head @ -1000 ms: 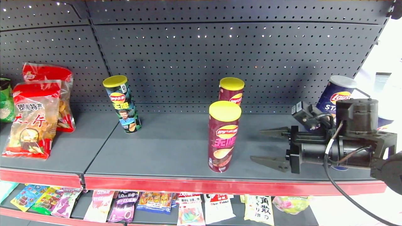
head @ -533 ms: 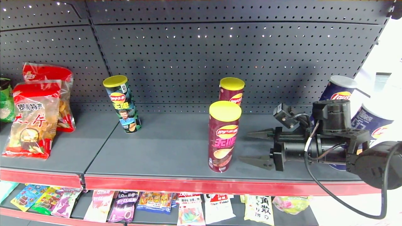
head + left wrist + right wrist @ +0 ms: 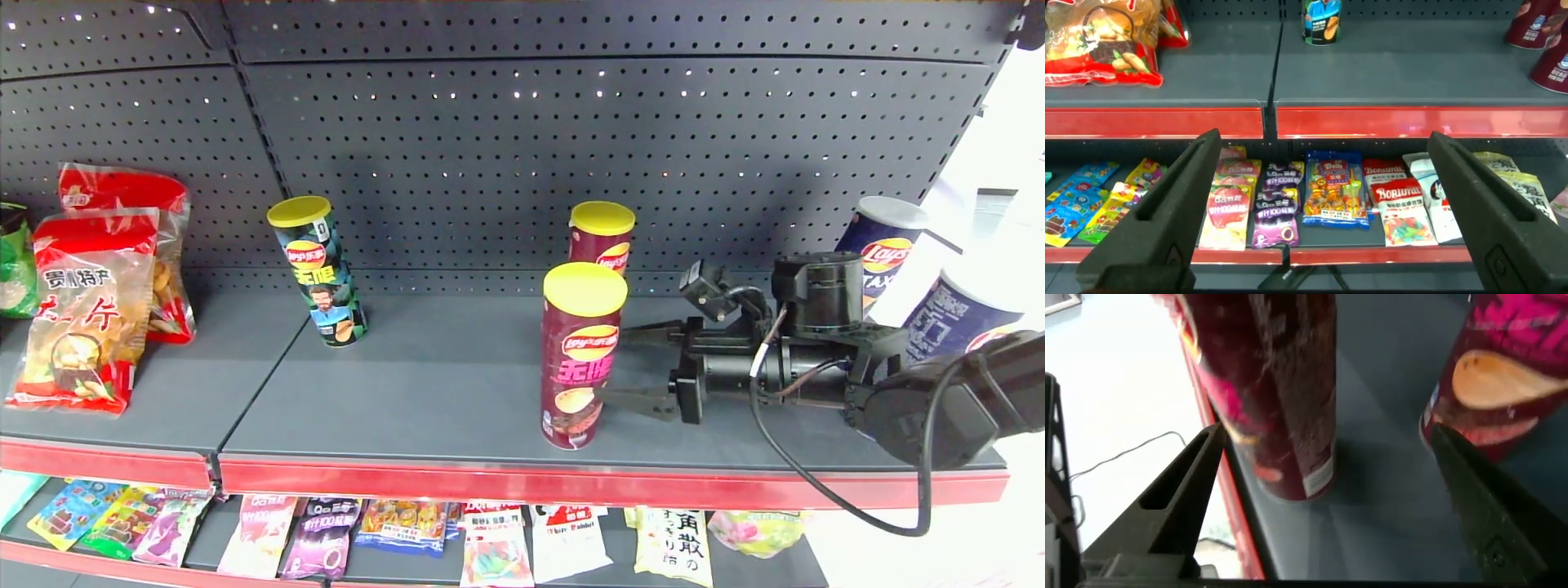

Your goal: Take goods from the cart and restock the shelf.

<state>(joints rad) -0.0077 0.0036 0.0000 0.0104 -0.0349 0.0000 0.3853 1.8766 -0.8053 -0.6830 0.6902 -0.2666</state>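
**Operator:** Where is my right claw?

**Spotter:** Your right gripper (image 3: 614, 364) lies level over the upper shelf (image 3: 424, 384), pointing at the front maroon chip can (image 3: 581, 359). Its fingers are spread wide and hold nothing. In the head view the nearer fingertip overlaps the can's right edge (I cannot tell you whether it touches). In your right wrist view the can stands ahead of the gap between the two fingers.

**Operator:** And the can itself?

**Spotter:** It stands upright with its yellow lid on, close to the shelf's red front lip (image 3: 522, 483). A second maroon can (image 3: 602, 237) stands just behind it, toward the pegboard back (image 3: 522, 147). Well off to your left stands a dark can with a yellow lid (image 3: 318, 273). Farther left are the red snack bags (image 3: 86, 310). Two blue cans (image 3: 886, 245) stand at the shelf's right end, behind your right arm.

**Operator:** And the left claw?

**Spotter:** Your left gripper (image 3: 1324, 137) is wide open and empty. It faces the row of snack packets (image 3: 1331, 192) on the lower shelf.
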